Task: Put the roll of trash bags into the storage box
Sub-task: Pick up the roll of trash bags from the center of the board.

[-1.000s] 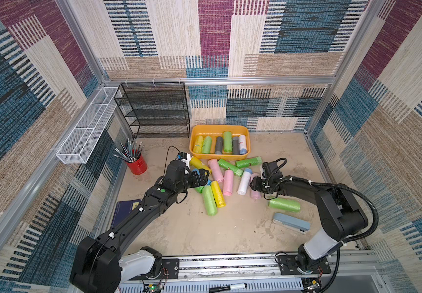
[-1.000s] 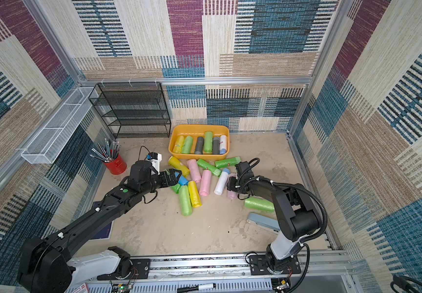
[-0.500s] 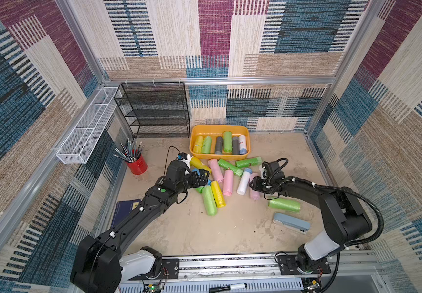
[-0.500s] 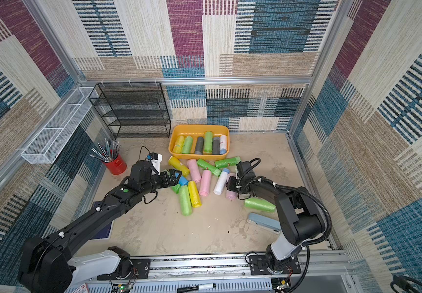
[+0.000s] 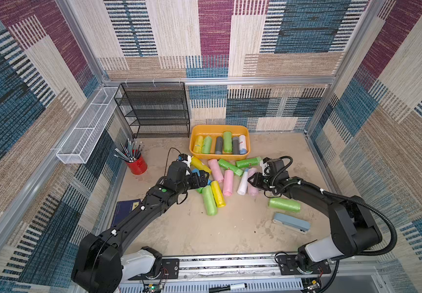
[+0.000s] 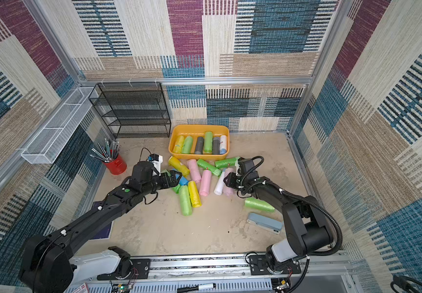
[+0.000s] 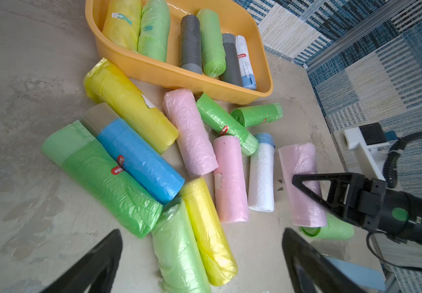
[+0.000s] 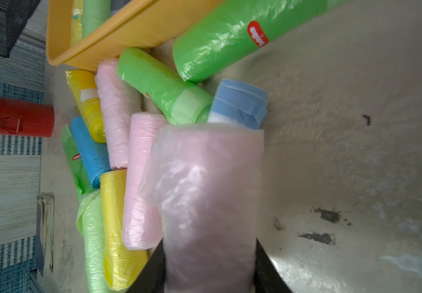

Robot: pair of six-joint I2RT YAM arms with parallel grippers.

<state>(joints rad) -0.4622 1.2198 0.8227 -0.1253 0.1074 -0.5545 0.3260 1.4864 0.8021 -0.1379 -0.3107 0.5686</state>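
Note:
My right gripper (image 5: 252,180) (image 8: 208,253) is shut on a pale pink roll of trash bags (image 5: 252,188) (image 6: 228,190) (image 8: 205,182) at the right end of the pile. That pink roll (image 7: 303,162) lies low over the table, with one of the right fingers (image 7: 326,176) across it. The orange-yellow storage box (image 5: 218,126) (image 6: 199,126) (image 7: 179,76) stands behind the pile and holds several rolls. My left gripper (image 5: 203,177) (image 7: 202,253) is open above the left end of the pile, over a light green roll (image 7: 179,248) and a yellow roll (image 7: 210,236).
Several loose rolls lie in front of the box, and a green one (image 5: 284,205) lies apart beside a grey-blue stapler (image 5: 291,222). At the back left are a red pencil cup (image 5: 136,165), a black mesh rack (image 5: 158,111) and a white wire basket (image 5: 85,132). A dark booklet (image 5: 126,208) lies under my left arm.
The right jaws have closed in on the pale pink roll. The left arm has stayed where it was.

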